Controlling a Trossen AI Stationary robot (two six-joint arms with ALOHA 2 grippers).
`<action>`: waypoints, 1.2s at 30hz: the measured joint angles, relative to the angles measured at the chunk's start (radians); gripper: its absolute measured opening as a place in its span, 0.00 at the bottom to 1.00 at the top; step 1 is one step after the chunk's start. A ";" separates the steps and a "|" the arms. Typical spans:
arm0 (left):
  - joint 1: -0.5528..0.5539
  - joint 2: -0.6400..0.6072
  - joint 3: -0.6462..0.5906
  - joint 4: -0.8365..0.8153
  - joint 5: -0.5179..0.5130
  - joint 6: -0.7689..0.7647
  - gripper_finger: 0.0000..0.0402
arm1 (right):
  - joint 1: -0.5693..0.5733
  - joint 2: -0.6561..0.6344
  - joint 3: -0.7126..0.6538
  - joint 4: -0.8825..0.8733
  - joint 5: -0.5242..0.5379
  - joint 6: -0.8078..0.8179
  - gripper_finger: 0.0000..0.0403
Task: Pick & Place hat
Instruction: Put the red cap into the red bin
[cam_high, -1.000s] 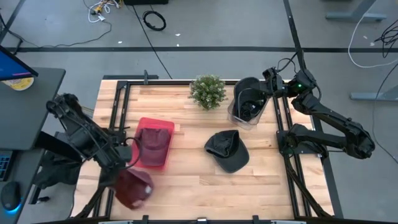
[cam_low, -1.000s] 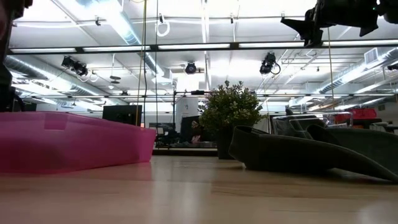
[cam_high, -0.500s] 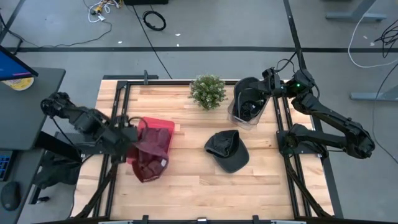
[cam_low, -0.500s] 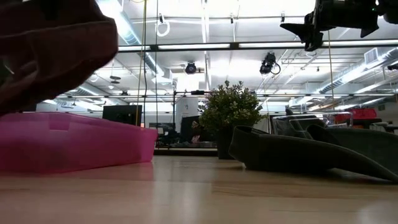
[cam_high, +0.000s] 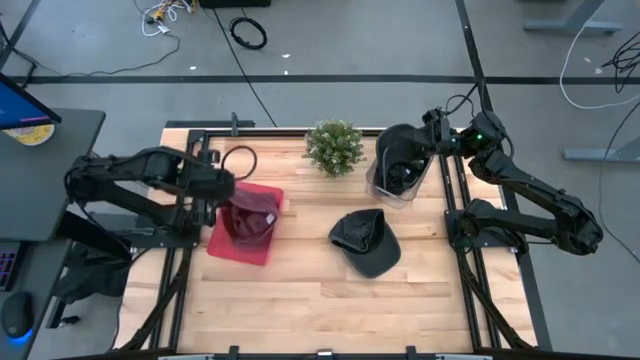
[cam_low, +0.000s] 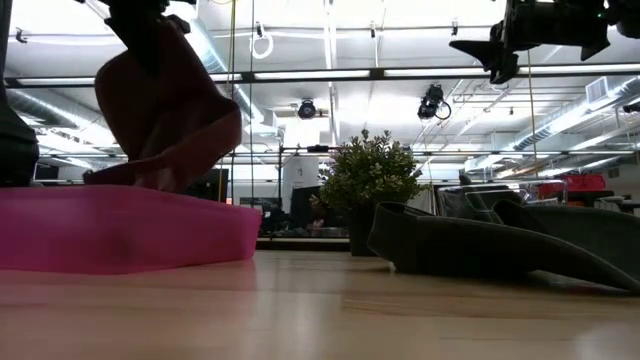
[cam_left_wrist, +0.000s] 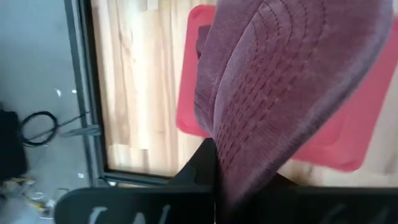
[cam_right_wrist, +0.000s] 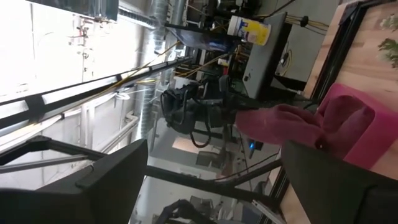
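The maroon hat (cam_high: 246, 217) is hanging directly over the pink bin (cam_high: 262, 248) near the table's left edge, drooping soft and creased from the left gripper (cam_high: 222, 187), whose fingers are clamped shut on its fabric. Its crown is pointing down toward the bin floor, so the coming move looks like a straight lowering and release. The right gripper (cam_high: 432, 128) is waiting with fingers spread wide at the back right corner, far from the hat, above the clear container (cam_high: 378, 187).

Grey floor (cam_high: 350, 40) with cables, bright ceiling strip lights (cam_low: 330, 75)
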 joint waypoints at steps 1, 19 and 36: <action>0.015 0.011 0.001 -0.002 -0.001 0.036 0.03 | 0.000 0.000 0.000 0.000 0.007 -0.003 0.92; 0.024 0.276 -0.086 0.001 -0.104 -0.082 0.03 | 0.000 0.000 0.000 -0.015 0.036 -0.029 0.92; -0.148 0.317 -0.278 0.141 -0.045 -0.331 0.03 | 0.000 0.000 0.000 -0.061 0.035 -0.058 0.92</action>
